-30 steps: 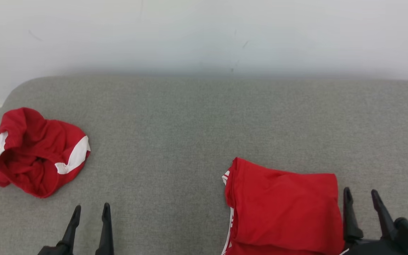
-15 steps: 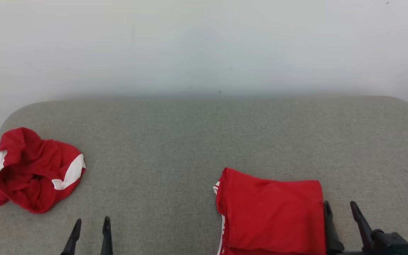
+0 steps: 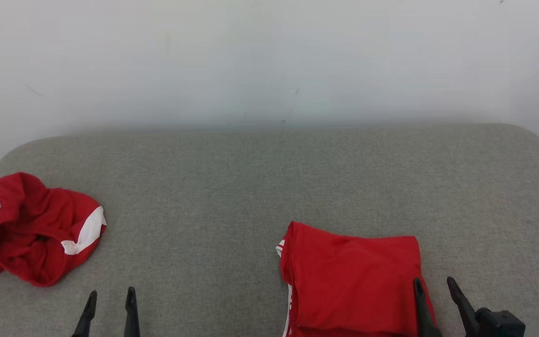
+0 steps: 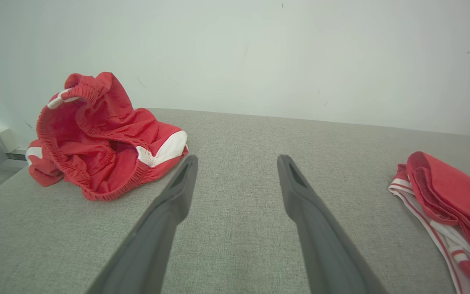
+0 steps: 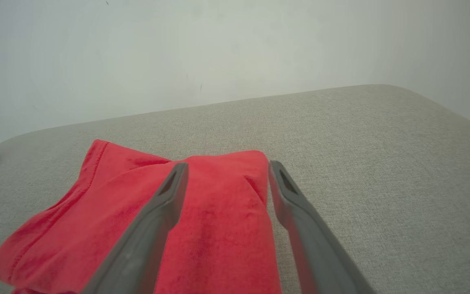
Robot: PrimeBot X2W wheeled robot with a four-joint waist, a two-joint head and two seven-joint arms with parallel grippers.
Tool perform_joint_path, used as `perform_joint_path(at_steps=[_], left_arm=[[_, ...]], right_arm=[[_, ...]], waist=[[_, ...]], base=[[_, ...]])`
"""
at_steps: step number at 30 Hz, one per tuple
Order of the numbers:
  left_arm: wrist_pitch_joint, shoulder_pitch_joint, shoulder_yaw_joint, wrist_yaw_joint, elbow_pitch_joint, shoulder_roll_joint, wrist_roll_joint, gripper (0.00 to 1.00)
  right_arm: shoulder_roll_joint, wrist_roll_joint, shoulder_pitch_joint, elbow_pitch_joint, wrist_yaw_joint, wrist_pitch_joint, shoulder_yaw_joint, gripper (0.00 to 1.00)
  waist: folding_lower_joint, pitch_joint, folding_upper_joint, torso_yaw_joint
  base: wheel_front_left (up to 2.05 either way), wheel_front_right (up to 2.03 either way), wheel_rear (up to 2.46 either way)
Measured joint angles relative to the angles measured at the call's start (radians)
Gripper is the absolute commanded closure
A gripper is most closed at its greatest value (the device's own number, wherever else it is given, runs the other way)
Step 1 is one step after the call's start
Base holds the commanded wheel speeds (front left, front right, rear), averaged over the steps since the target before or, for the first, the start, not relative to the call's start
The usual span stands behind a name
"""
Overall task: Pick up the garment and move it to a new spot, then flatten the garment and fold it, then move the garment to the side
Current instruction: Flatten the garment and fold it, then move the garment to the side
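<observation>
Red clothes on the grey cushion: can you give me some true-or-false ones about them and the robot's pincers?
1. The folded red garment lies flat on the grey cushion. True.
2. The crumpled red shorts sit on the robot's right. False: they sit on its left.
3. The left pincer is open and empty. True.
4. The right pincer squeezes the folded red garment. False: it is open, poised at the garment's right edge.
5. The two red clothes touch. False: bare cushion lies between them.
</observation>
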Motion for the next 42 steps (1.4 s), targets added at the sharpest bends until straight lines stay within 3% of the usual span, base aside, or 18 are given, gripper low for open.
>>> perform_joint_path(at_steps=[17, 21, 27, 28, 32, 37, 42], left_arm=[[0.0, 0.0, -0.001, 0.0, 0.0, -0.002, -0.002, 0.0], [0.0, 0.0, -0.001, 0.0, -0.003, -0.002, -0.002, 0.0], [0.0, 0.001, -0.001, 0.003, -0.01, -0.002, -0.005, 0.0], [0.0, 0.001, -0.001, 0.003, -0.01, -0.002, -0.005, 0.0], [0.0, -0.001, -0.013, 0.004, -0.015, -0.002, -0.012, 0.0], [0.0, -0.01, -0.029, 0.004, -0.016, -0.002, -0.017, 0.0], [0.0, -0.027, -0.034, 0.004, -0.021, -0.002, -0.017, 0.0]], right_arm=[[0.0, -0.01, -0.01, -0.07, 0.0, 0.033, -0.01, 0.0], [-0.002, -0.022, -0.016, -0.185, 0.0, 0.229, -0.017, 0.0], [-0.033, -0.035, -0.022, -0.426, -0.001, 0.751, -0.096, 0.0], [-0.033, -0.035, -0.022, -0.426, -0.001, 0.751, -0.096, 0.0], [-0.024, 0.021, -0.029, -0.528, -0.002, 0.986, -0.12, 0.0], [-0.014, 0.041, -0.035, -0.488, -0.002, 1.15, -0.179, 0.0], [-0.006, 0.026, -0.077, -0.407, -0.002, 1.16, -0.204, 0.0]], waist=[[0.0001, 0.022, 0.0, 0.007], [0.0001, 0.026, 0.0001, 0.01], [0.0001, 0.035, 0.0, 0.01], [0.0001, 0.035, 0.0, 0.01], [0.0, 0.047, 0.0, 0.018], [0.0001, 0.064, 0.0, 0.033], [0.0001, 0.086, 0.0001, 0.052]], base=[[0.0, 0.0, 0.0], [0.0, 0.0, 0.0], [0.0, 0.0, 0.0], [0.0, 0.0, 0.0], [0.0, 0.0, 0.0], [0.0, 0.0, 0.0], [0.0, 0.0, 0.0]])
